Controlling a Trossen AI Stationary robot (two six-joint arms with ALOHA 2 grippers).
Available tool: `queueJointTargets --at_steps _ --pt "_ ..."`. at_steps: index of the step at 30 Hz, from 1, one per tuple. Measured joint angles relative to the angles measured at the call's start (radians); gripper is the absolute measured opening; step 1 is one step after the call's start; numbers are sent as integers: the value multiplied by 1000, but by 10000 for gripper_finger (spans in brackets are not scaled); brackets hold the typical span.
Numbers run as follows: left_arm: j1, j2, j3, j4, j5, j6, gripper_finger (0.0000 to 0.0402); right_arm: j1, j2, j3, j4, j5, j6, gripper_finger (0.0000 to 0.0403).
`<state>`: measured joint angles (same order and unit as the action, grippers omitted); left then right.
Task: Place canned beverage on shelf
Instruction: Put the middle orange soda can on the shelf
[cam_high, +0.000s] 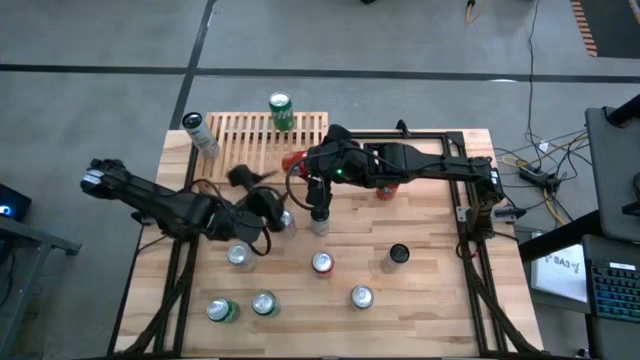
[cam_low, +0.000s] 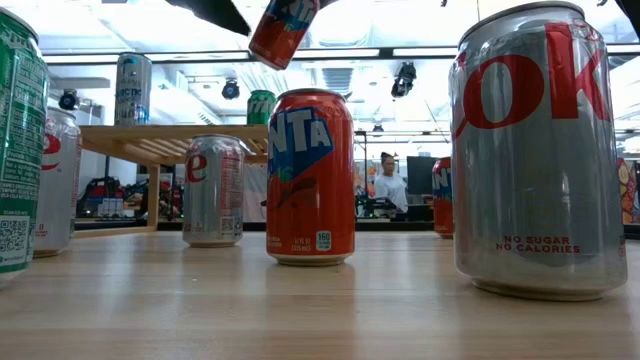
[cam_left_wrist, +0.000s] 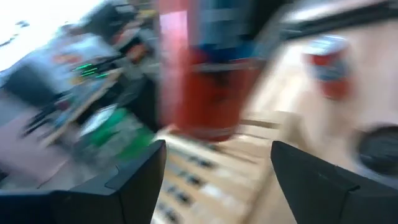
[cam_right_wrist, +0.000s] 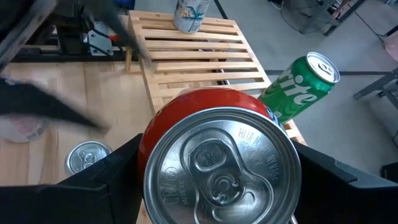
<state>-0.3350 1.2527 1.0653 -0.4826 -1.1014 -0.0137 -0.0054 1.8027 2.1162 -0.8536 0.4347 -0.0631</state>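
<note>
**A:** Which step are we on? As we read it, the handover: our right gripper (cam_right_wrist: 217, 180) holds an orange can (cam_right_wrist: 219, 158) between its fingers, lifted off the table and near the front edge of the shelf (cam_high: 262, 140).

**B:** Agreed. In the low view that can hangs tilted, high above the standing cans. Two cans sit on the slats already, a green one (cam_high: 281, 110) at the far edge and a silver one (cam_high: 200, 133) at the left corner.

**A:** So next we need to pass it to the left gripper, carry it over a bare stretch of slats, bring it upright, lower it, and only then let go.

**B:** And the left gripper (cam_left_wrist: 214, 180)?

**A:** Its fingers stand wide apart with nothing between them, just left of the held can, the arm stretched across the table's left side.
</note>
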Motion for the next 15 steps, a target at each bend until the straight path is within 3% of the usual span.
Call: queueJointTargets --at_steps 3,11,15 --pt "17 15 0 87 102 124 277 0 0 0 -2 0 0 289" --pt "102 13 0 147 79 143 277 0 -1 0 -55 -1 50 289" --pt "130 12 0 176 138 142 277 1 -1 0 -54 -1 63 290"
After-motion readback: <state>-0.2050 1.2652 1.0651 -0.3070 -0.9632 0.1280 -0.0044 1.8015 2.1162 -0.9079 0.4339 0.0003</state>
